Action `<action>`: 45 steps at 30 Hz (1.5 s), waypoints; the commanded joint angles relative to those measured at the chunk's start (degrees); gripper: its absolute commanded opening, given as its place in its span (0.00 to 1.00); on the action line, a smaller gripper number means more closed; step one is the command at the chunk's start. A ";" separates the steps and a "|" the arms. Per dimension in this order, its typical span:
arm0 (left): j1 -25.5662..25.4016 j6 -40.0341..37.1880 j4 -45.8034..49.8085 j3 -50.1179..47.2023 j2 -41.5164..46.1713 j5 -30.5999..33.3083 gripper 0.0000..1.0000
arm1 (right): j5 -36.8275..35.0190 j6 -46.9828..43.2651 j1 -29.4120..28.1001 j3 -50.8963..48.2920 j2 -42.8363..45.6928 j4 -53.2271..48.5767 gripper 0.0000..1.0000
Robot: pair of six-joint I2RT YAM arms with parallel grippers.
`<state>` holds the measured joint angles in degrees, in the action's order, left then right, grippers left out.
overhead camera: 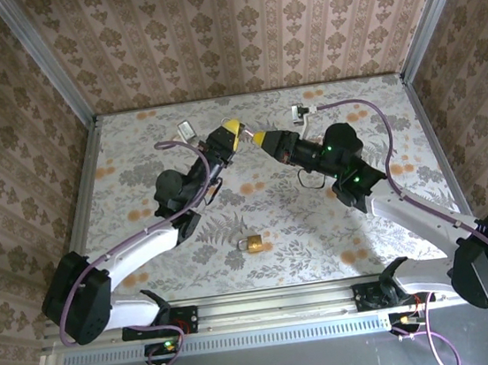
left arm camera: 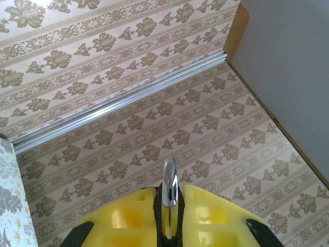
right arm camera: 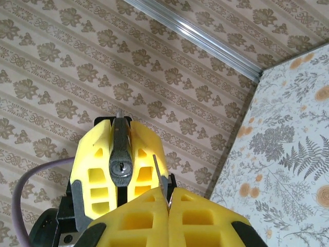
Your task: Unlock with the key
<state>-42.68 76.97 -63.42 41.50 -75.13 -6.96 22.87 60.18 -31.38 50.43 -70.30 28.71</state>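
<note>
A padlock is up in the air, gripped between the yellow fingers of the left claw (overhead camera: pixel 231 131). From the right wrist it reads dark-grey with a small ringed hole low on it; from the left wrist, a bright silver edge pokes past the fingertips. The right claw (overhead camera: pixel 260 138) is closed tight, fingers pressed together, its tip just beside the left one, nose to nose. A thin pale sliver sits at its seam and that is the key. Could be the key about to go in, but that's only my read.

And the other padlock (overhead camera: pixel 251 243)? Brass-gold, lying alone on the surface (overhead camera: pixel 338 224), well apart from both claws and nearer the arm bases. So the pick-up looks done, and the real business is all ahead: key to keyhole, in, turn, shackle free. Whether that shackle is latched is too small to tell.

The surface is a pale floral sheet with orange blooms. A small silvery camera (overhead camera: pixel 186 129) sits on the left arm's wrist, with another on the right arm's wrist. Brown patterned walls (overhead camera: pixel 234 32) box it in, and aluminium rails (overhead camera: pixel 38 61) run up the corners.
</note>
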 commanded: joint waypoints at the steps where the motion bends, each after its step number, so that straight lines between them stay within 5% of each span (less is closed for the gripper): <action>1: -0.65 -1.01 -2.94 -0.11 0.95 0.96 0.00 | 0.77 0.81 0.02 0.54 -0.23 3.99 0.00; 45: -2.59 -2.52 -5.80 0.26 -2.62 1.03 0.00 | 0.33 2.28 -1.76 -3.58 1.85 5.83 0.00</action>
<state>-44.38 74.83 -64.93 40.91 -77.56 -4.93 23.94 63.00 -33.04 47.33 -68.51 33.01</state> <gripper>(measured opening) 0.110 0.058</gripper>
